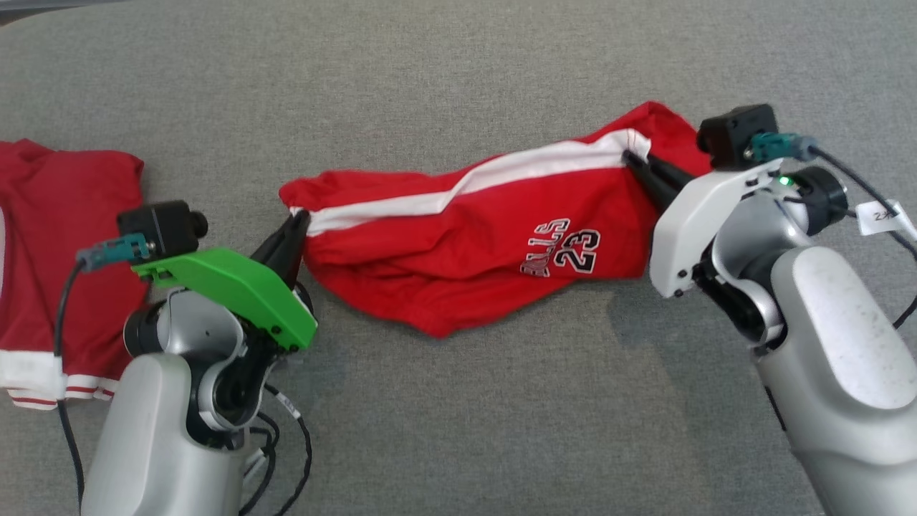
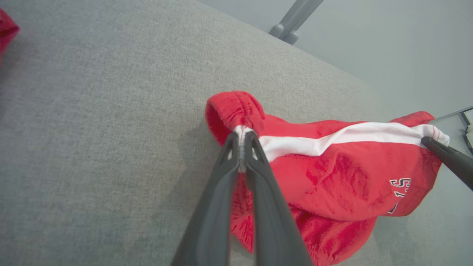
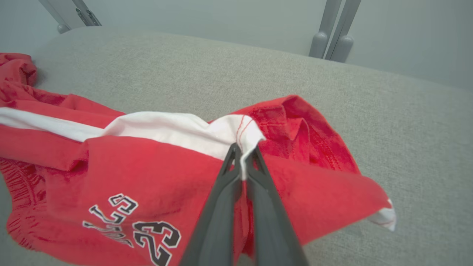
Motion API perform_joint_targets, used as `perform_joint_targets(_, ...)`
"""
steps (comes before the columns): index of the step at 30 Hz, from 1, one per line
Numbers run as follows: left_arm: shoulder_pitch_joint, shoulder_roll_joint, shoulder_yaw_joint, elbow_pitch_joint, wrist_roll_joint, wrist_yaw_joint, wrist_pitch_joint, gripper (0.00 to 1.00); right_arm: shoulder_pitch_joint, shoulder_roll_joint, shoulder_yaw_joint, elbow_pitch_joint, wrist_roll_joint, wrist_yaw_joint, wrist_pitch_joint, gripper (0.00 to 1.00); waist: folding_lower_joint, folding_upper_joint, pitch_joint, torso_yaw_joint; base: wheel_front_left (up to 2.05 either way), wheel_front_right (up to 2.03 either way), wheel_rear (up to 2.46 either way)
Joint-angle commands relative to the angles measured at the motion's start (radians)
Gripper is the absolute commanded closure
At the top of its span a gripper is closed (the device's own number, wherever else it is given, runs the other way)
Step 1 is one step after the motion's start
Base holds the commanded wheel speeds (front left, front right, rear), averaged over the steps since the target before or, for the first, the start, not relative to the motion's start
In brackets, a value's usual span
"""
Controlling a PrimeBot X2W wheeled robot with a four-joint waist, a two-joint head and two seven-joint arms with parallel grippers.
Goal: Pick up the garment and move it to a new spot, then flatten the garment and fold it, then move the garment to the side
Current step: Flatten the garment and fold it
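The garment (image 1: 458,244) is a pair of red shorts with a white side stripe and the number 23, held up stretched over the grey surface. My left gripper (image 1: 297,226) is shut on its left end, at the elastic waistband where the white stripe ends (image 2: 242,135). My right gripper (image 1: 634,161) is shut on the right end, pinching the hem at the white stripe (image 3: 242,155). In the left wrist view the right gripper's dark finger (image 2: 449,157) shows at the far edge of the garment (image 2: 332,177). The cloth (image 3: 147,166) sags between the two grips.
A second red garment with white trim (image 1: 50,258) lies at the left edge of the grey padded surface (image 1: 458,430). Grey metal legs (image 3: 334,33) stand beyond the far edge. Cables hang under the left arm.
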Motion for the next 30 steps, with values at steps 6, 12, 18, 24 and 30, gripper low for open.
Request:
perform_joint_targets(6, -0.153, 0.025, -0.008, -0.01, -0.007, -0.029, 0.045, 1.0, -0.098, -0.108, 0.008, -0.08, 0.008, -0.001, 0.058, 1.0, 0.0, 0.0, 0.037, -0.022, 0.0, 0.0, 0.0)
perform_joint_targets(12, -0.157, -0.017, -0.038, -0.003, -0.029, -0.028, 0.016, 1.0, -0.061, -0.162, 0.012, -0.118, 0.038, -0.001, 0.105, 1.0, 0.0, 0.0, 0.063, -0.033, 0.0, 0.0, 0.0)
perform_joint_targets(18, -0.069, -0.032, -0.066, 0.027, -0.034, -0.02, -0.028, 1.0, 0.061, -0.153, 0.006, -0.137, 0.047, -0.001, 0.068, 1.0, 0.0, 0.0, 0.075, -0.028, 0.0, 0.0, 0.0)
perform_joint_targets(24, -0.017, -0.024, -0.083, 0.035, -0.014, -0.013, -0.054, 0.0, 0.156, -0.147, -0.008, -0.159, 0.057, -0.001, 0.051, 0.0, 0.0, 0.0, 0.058, -0.016, 0.0, 0.0, 0.0)
perform_joint_targets(30, 0.014, -0.006, -0.092, 0.029, 0.01, -0.001, -0.058, 0.0, 0.221, -0.13, -0.042, -0.196, 0.038, -0.001, 0.053, 0.0, 0.0, 0.0, 0.014, -0.016, 0.0, 0.0, 0.0)
